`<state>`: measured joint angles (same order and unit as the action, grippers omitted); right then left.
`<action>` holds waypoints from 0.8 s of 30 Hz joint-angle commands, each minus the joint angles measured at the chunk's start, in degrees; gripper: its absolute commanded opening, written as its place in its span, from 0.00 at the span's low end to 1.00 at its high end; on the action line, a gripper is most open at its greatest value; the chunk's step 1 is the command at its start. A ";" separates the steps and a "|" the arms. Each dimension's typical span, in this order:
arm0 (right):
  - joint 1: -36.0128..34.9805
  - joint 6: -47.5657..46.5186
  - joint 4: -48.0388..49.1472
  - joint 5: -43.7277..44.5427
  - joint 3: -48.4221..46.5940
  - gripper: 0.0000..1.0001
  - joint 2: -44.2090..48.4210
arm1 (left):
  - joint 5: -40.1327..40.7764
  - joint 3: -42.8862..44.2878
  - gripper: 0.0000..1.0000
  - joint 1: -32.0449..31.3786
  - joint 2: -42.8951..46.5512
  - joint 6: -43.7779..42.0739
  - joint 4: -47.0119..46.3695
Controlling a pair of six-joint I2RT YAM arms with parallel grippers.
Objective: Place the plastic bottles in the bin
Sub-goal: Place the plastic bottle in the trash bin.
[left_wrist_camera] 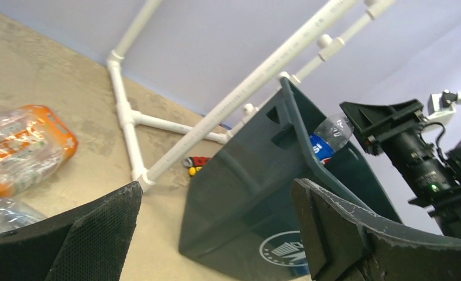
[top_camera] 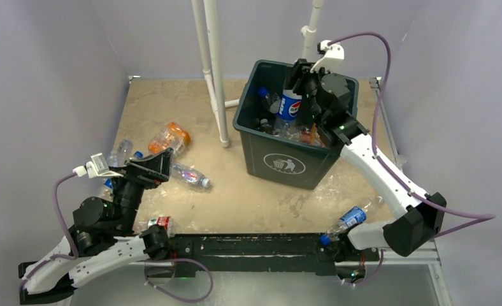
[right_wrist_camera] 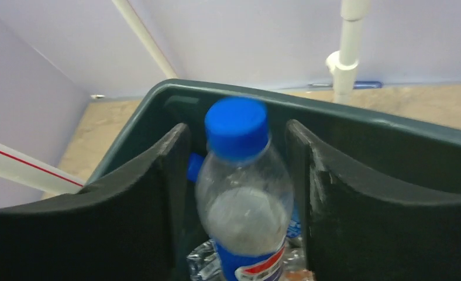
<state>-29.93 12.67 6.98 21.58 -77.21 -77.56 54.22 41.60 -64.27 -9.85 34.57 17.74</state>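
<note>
Right arm (top_camera: pixel 376 162): stretched forward and raised, right gripper (top_camera: pixel 297 80) about level over the bin (top_camera: pixel 286 162).
Pepsi bottle (top_camera: pixel 291 105): blue-capped, standing between those jaws above the bin (whether clamped or loose cannot be told).
Other bottles (top_camera: pixel 279 127): below the jaws, inside the bin.
Left arm (top_camera: pixel 99 252): folded low; left gripper (top_camera: pixel 150 167) spread wide, nothing between the jaws.
Orange-label bottle (top_camera: pixel 170 137): just beyond those jaws, on the tan table (top_camera: pixel 255 204).
White pipes (top_camera: pixel 213 70), lilac walls (top_camera: pixel 44 64): behind.
</note>
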 commanded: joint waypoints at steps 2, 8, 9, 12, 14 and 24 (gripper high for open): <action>0.01 2.89 -1.18 -1.81 -0.31 0.78 3.82 | 7.08 2.27 0.99 -0.07 -0.95 3.01 3.55; -0.02 2.27 -4.08 -3.30 -5.23 0.99 8.49 | 13.01 5.06 0.99 -0.07 -5.04 7.50 9.11; -0.03 2.35 -4.95 -4.79 -5.79 0.99 9.71 | 14.37 5.79 0.99 -0.07 -5.93 8.88 10.77; -0.04 2.74 -5.59 -11.36 -4.78 0.99 15.25 | 19.43 8.11 0.99 -0.07 -8.99 16.70 19.19; -0.04 2.85 -4.86 -18.75 -2.87 0.98 19.52 | 22.88 9.67 0.99 -0.09 -11.07 24.50 26.33; -0.04 5.97 -2.95 -53.13 8.29 0.96 31.37 | 26.54 10.30 0.99 -0.10 -22.79 31.85 34.06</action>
<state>-29.98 16.78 4.73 -14.44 -73.17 -45.63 78.28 50.76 -64.27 -27.64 67.92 51.64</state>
